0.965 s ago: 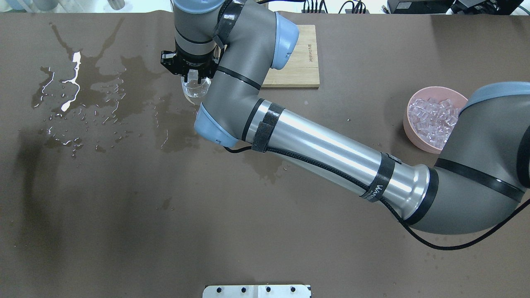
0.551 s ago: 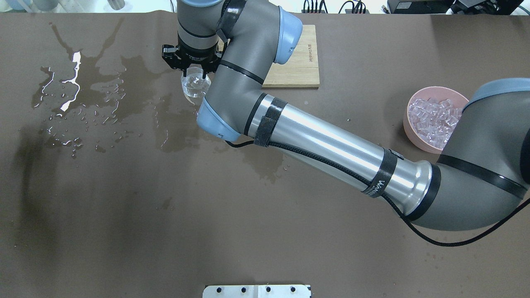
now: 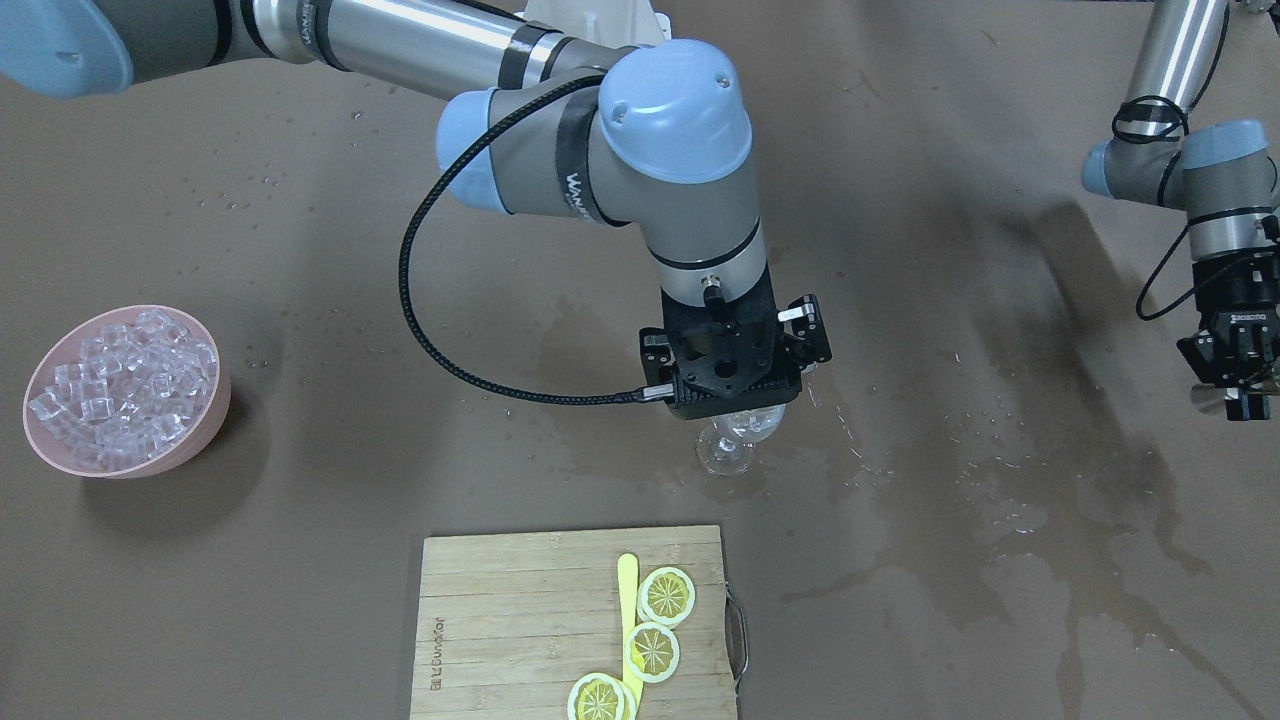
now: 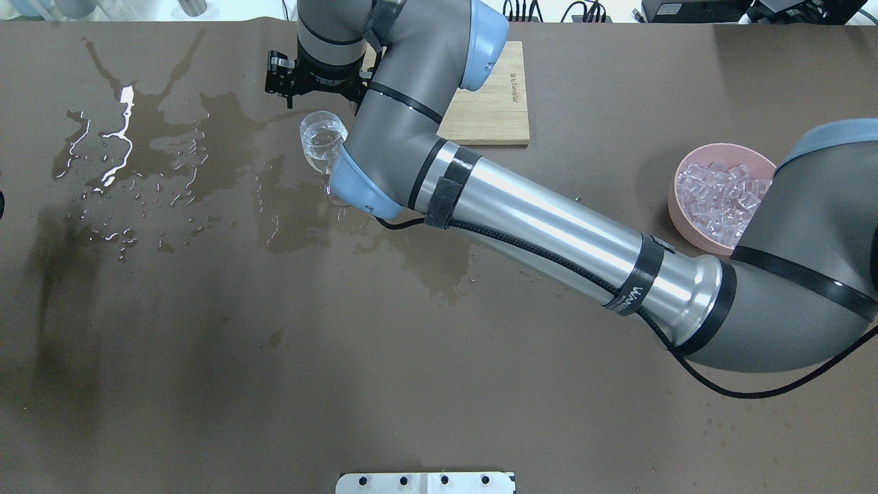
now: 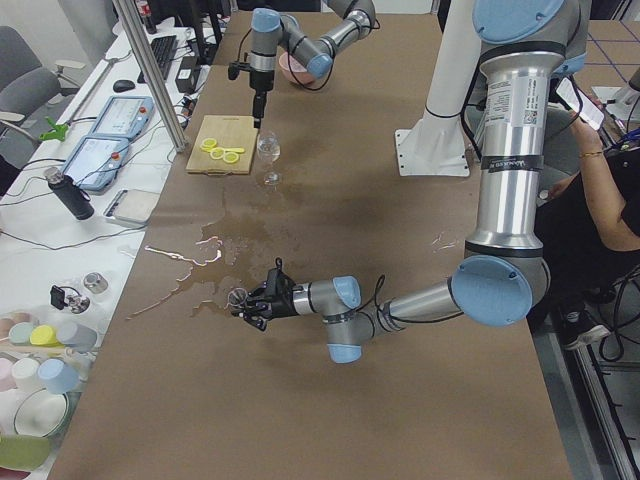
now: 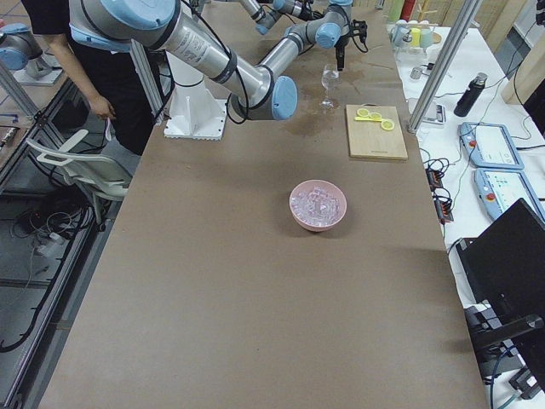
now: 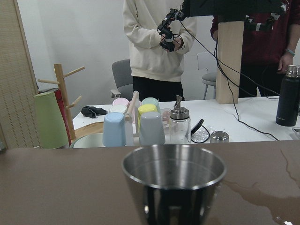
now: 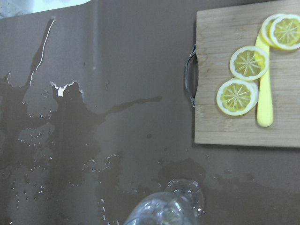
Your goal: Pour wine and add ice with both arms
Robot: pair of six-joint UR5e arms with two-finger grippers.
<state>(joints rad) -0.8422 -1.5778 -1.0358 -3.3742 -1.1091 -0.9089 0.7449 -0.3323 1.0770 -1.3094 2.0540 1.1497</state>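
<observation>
A clear wine glass (image 4: pixel 321 139) stands on the wet brown table beside the cutting board; it also shows in the front view (image 3: pixel 727 445) and the right wrist view (image 8: pixel 164 210). I cannot tell what it holds. My right gripper (image 3: pixel 735 405) hangs above the glass, a little to its far side, with its fingers open. A pink bowl (image 4: pixel 680 214) holds several ice cubes (image 4: pixel 720 195). My left gripper (image 3: pixel 1240 400) is at the table's left end, shut on a steel cup (image 7: pixel 173 183).
A wooden cutting board (image 3: pixel 520 620) carries lemon slices (image 3: pixel 668 594) and a yellow knife (image 3: pixel 627 590). Spilled liquid (image 4: pixel 123 137) covers the table's left part and reaches the glass. Cups, bottles and people are beyond the table's far edge.
My right gripper has moved off the glass toward the table's far edge. The glass's rim, covered by the gripper before, now shows clear of it. The glass has not moved.
</observation>
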